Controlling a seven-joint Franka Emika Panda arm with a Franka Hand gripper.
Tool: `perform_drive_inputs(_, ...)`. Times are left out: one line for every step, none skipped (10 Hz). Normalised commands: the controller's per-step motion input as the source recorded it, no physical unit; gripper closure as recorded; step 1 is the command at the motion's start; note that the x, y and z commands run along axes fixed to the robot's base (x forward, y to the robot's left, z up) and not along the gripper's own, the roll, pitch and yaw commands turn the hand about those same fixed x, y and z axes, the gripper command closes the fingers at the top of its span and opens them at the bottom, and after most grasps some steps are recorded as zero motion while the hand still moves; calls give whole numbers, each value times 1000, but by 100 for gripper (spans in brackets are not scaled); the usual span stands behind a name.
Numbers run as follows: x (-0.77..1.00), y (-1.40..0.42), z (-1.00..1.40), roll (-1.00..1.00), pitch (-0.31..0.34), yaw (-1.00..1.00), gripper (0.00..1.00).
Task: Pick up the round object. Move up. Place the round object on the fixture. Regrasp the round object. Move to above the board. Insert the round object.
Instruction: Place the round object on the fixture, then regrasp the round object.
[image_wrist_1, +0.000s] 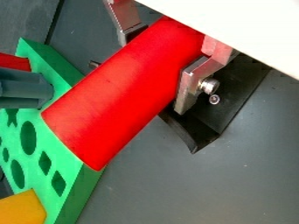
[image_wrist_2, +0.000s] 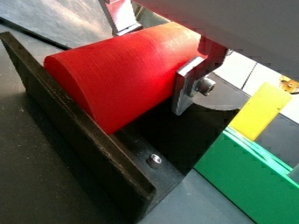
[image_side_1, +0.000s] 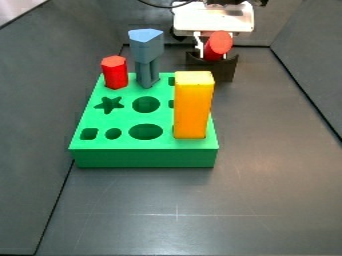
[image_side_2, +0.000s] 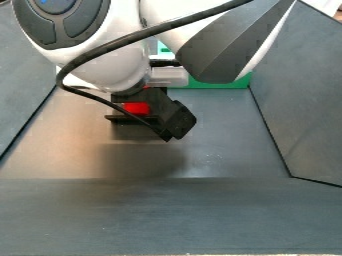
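The round object is a smooth red cylinder (image_wrist_1: 117, 96), lying on its side between my gripper's (image_wrist_1: 158, 54) silver fingers. It also shows in a wrist view (image_wrist_2: 117, 79). The jaws are shut on its curved sides, near one end. It lies across the top of the dark fixture (image_wrist_2: 100, 171), whose block shows just under it (image_wrist_1: 208, 122). In a side view the cylinder (image_side_1: 218, 43) sits on the fixture (image_side_1: 222, 69), behind the green board (image_side_1: 147, 140), with the gripper (image_side_1: 217, 28) above it. In a side view only a bit of red (image_side_2: 134, 108) shows under the arm.
On the board stand an orange block (image_side_1: 194, 103), a short red hexagonal peg (image_side_1: 115, 71) and a blue-grey prism (image_side_1: 144, 55). The board's corner (image_wrist_1: 35, 157) lies close to the cylinder's free end. Dark walls enclose the floor (image_side_1: 301, 90).
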Motion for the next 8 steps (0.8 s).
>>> perform_drive_inputs(0, -500, -167, 0, 0, 0, 100)
perform_drive_inputs(0, 0, 0, 0, 0, 0, 0)
perform_drive_inputs(0, 0, 1000, -82, 4, 58, 0)
perform_drive_inputs(-8, -1, 1000, -75, 8, 62, 0)
perform_drive_inputs(-22, 1, 1000, -59, 9, 57, 0)
perform_drive_inputs(-33, 1, 1000, -39, 9, 47, 0)
perform_drive_inputs(-37, 0, 1000, -30, 9, 42, 0)
perform_drive_inputs(-39, 4, 822, -18, 12, 34, 0)
